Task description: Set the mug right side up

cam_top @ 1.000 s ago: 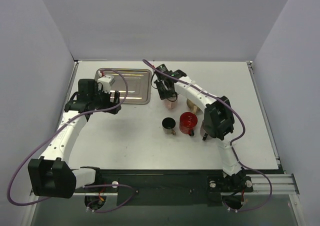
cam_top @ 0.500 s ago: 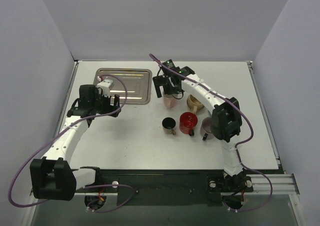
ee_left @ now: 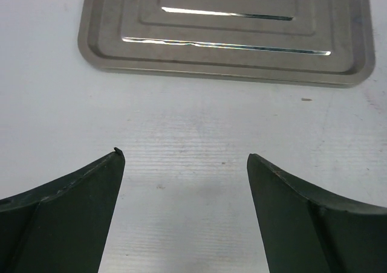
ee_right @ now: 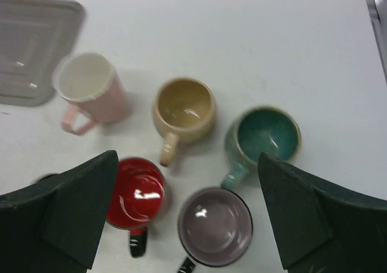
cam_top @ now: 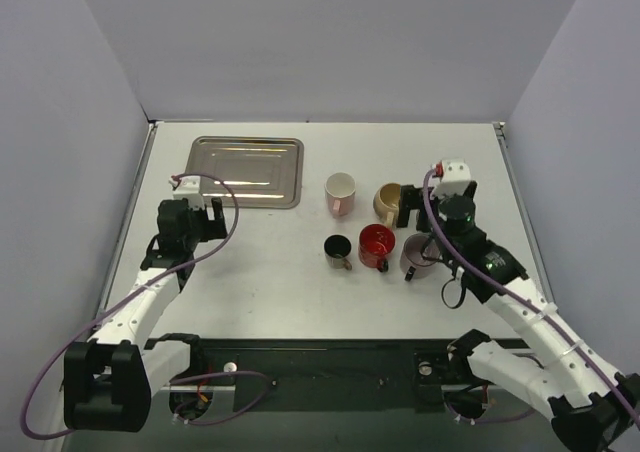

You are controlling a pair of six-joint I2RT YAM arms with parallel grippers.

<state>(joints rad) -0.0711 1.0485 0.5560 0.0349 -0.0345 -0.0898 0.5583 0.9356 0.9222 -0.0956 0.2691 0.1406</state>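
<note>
Overhead, pink mug (cam_top: 340,193) upright — teal mug (ee_right: 264,137) only from right wrist (left gripper (ee_left: 184,155), right gripper (ee_right: 187,157) agape)

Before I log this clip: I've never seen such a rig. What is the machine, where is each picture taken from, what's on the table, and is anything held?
It is two robot arms bolted at the near edge of a white table, each ending in a two-finger gripper. The wide picture comes from a fixed camera above and behind them. The other two come from cameras on the wrists, so the dark wedges at the bottom are each gripper's own fingers. On the table lie a bare metal tray and six mugs, all mouth up: a pink mug, a tan mug, a teal mug, a red mug, a purple mug and a small dark mug. The left gripper hangs open near the tray; the right gripper hangs open above the mugs. Neither holds anything.
</note>
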